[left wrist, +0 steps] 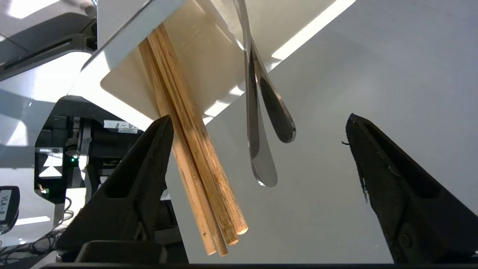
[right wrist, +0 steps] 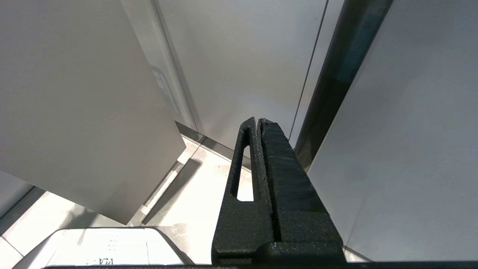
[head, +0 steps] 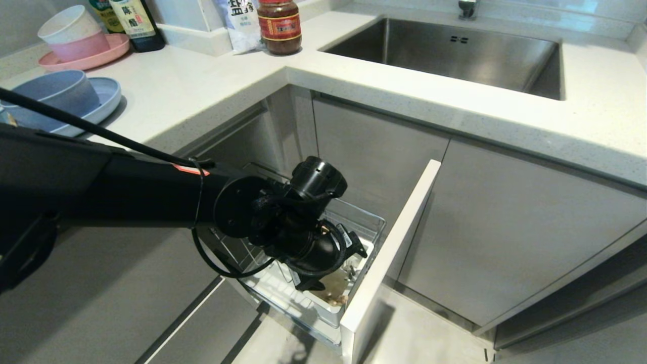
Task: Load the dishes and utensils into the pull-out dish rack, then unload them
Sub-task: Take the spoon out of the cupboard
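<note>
While the head view is showing the left claw (head: 323,283) poking out past its own wrist over the pull-out dish rack (head: 364,222), the left wrist view is showing it spread wide around the chopsticks (left wrist: 194,149) and two silver handles (left wrist: 261,112) standing in the white utensil cup (left wrist: 123,71). On the tabletop (head: 202,86), bottle labels are sitting too cropped to read, beside the blue bowl (head: 50,96) and plate (head: 108,96). The right claw (right wrist: 257,123) is hanging pressed together, unseen from the head.

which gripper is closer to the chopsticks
Left. The left gripper is open right at the chopsticks, which stand in the white cup beside one finger. The right gripper is shut and parked by the cabinet doors, no chopsticks in its view.
</note>
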Tool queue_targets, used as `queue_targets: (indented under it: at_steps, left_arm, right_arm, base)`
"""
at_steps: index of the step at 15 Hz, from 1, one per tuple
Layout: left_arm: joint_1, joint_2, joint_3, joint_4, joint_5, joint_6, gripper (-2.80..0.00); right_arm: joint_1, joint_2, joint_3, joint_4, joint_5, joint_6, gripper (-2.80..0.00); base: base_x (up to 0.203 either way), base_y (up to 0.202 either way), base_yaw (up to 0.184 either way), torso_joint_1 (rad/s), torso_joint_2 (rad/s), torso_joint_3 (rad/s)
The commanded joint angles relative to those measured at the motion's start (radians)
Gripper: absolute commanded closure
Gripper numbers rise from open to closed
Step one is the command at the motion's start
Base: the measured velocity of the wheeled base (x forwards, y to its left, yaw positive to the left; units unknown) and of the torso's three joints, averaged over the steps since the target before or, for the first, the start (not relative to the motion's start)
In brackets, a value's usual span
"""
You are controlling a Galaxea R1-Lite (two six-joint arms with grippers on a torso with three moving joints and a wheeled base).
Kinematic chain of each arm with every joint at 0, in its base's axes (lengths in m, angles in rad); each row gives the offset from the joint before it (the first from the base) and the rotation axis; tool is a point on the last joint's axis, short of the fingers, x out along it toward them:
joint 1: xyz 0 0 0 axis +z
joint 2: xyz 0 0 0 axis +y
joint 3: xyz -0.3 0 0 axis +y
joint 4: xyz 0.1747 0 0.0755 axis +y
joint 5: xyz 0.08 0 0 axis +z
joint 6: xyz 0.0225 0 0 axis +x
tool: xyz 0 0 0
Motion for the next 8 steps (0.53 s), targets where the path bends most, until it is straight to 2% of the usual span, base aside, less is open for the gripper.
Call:
queue_targets:
  at_steps: [1, 3, 8]
  left_arm:
    - [-0.006, 0.005, 0.002, 0.003, -0.004, -0.007, -2.80]
    - [-0.006, 0.006, 0.004, 0.003, -0.028, -0.008, -2.80]
    - [-0.006, 0.008, 0.005, 0.003, -0.028, -0.008, -2.80]
  right_arm:
    - [0.000, -0.004, 0.002, 0.000, 0.000, 0.001, 0.00]
    - [0.000, -0.004, 0.002, 0.000, 0.000, 0.001, 0.00]
    - [0.000, -0.004, 0.002, -0.001, 0.000, 0.000, 0.00]
  base:
    - [0.000, 0.000, 0.000, 0.000, 0.00, 0.000]
    - [0.000, 0.000, 0.000, 0.000, 0.00, 0.000]
    - [0.000, 0.000, 0.000, 0.000, 0.00, 0.000]
